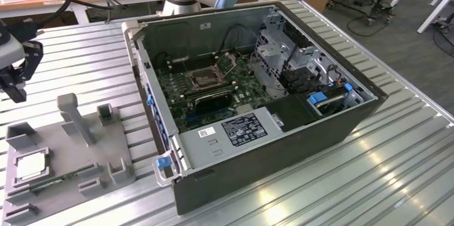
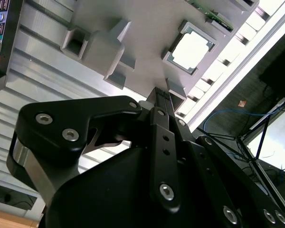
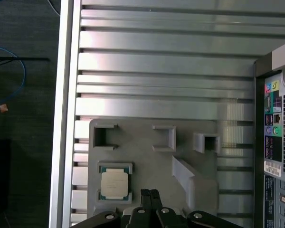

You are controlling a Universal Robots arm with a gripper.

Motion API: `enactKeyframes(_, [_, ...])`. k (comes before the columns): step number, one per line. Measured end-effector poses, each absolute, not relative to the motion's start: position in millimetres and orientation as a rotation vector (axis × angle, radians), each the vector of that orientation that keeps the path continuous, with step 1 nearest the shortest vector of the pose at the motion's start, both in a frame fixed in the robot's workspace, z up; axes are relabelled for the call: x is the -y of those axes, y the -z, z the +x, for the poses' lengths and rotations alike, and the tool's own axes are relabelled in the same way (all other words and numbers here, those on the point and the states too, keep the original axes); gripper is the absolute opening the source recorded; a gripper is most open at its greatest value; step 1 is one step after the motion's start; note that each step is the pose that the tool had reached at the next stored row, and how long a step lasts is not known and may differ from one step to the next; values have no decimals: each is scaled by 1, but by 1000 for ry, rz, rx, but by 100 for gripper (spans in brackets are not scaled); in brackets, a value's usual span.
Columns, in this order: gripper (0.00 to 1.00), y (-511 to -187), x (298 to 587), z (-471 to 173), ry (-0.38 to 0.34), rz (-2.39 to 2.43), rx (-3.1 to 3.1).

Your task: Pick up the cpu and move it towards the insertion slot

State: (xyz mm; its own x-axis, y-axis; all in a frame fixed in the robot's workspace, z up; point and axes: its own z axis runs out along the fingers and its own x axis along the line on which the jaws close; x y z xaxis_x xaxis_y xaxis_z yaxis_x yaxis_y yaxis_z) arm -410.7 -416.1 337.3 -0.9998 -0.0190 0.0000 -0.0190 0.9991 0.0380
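The cpu (image 1: 30, 166) lies flat, silvery face up, in a square recess of the grey tray (image 1: 67, 154) at the exterior view's left. Both wrist views show the cpu (image 3: 114, 184) (image 2: 192, 49) from above. My gripper (image 1: 16, 94) hangs above the table behind the tray, clear of the chip. Its fingers (image 3: 145, 195) are pressed together and hold nothing; my gripper (image 3: 149, 192) (image 2: 161, 95) sits a short way to the side of the cpu. The insertion slot (image 1: 206, 80), a silver frame with a dark centre, lies on the motherboard inside the open computer case (image 1: 284, 146).
A green memory stick (image 1: 57, 181) rests along the tray's near edge. Upright grey posts (image 1: 74, 119) rise from the tray between the cpu and the case. The ribbed metal table (image 3: 161, 66) stretches around them, with its edge (image 3: 64, 95) close to the tray.
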Motion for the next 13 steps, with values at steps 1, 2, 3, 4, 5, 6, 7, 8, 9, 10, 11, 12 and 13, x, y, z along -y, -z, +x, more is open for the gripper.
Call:
enactKeyframes(1, [11, -337, 416, -411, 60, 30, 3141])
enactKeyframes(2, [11, -337, 417, -411, 60, 30, 3140])
enactKeyframes(3, [11, -337, 417, -411, 60, 30, 3140])
enactKeyframes(4, [11, -337, 417, -411, 60, 30, 3140])
enactKeyframes(5, [11, -337, 418, -411, 60, 30, 3140])
enactKeyframes(6, [11, -337, 418, -411, 60, 30, 3140])
enactKeyframes(7, [11, -337, 419, -411, 60, 30, 3140])
enactKeyframes(8, [11, -337, 419, -411, 60, 30, 3140])
enactKeyframes(9, [11, -337, 420, -411, 60, 30, 3140])
enactKeyframes(10, [11, -337, 420, -411, 60, 30, 3140])
enactKeyframes(11, [11, -337, 420, -411, 60, 30, 3140])
enactKeyframes(12, [11, -337, 421, -411, 60, 30, 3140])
enactKeyframes(13, [11, -337, 421, -411, 60, 30, 3140])
